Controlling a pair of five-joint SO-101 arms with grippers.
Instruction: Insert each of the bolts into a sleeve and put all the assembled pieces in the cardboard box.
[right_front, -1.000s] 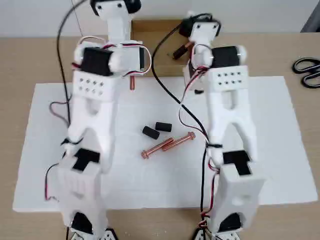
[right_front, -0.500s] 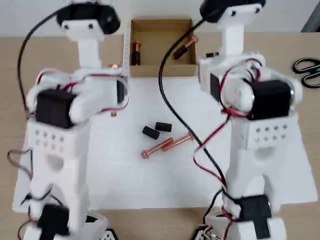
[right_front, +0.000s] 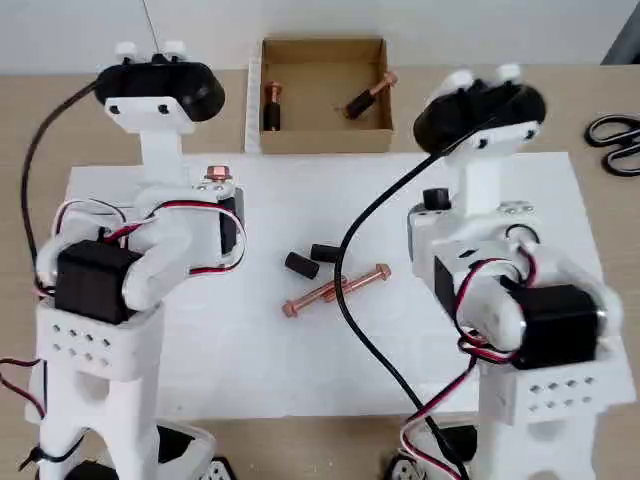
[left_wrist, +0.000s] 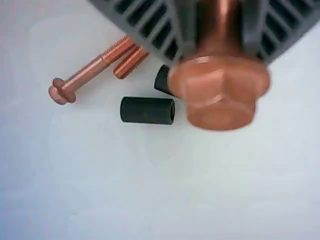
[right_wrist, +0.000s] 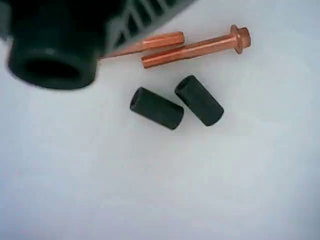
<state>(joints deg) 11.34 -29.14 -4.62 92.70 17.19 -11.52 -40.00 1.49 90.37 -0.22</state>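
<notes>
Though two pieces already lie boxed, the job reads as under half done. The tan table (right_front: 30, 110) carries a white sheet (right_front: 250, 370) as work surface. The left arm (right_front: 110, 300) and right arm (right_front: 520, 310) stand at the sheet's near corners, wrists angled down toward its middle. The cardboard box (right_front: 320, 42) sits at the sheet's far edge. Inside it are two assembled pieces (right_front: 272, 106), one by the left wall and the other tilted against the right wall, each a copper bolt with a dark sleeve on its shank. Scissors (right_front: 615, 140) lie off to the right on bare table, not involved. The left gripper (left_wrist: 220, 30) is closed around the shank of the held bolt (left_wrist: 220, 92), hex head toward the wrist camera, clear of the sheet. The right gripper (right_wrist: 55, 35) is clamped on the held sleeve (right_wrist: 50, 62), bore facing its camera. These two held parts are well apart, not yet mated. On the sheet between the arms lie two loose bolts (right_front: 312, 298), side by side and seemingly touching, heads at opposite ends. Just beyond them are two loose sleeves (right_front: 301, 265), near each other but apart. My tally is two of five sets finished. One pair is in hand and wants aligning, joining and boxing. Two more pairs wait on the sheet.
</notes>
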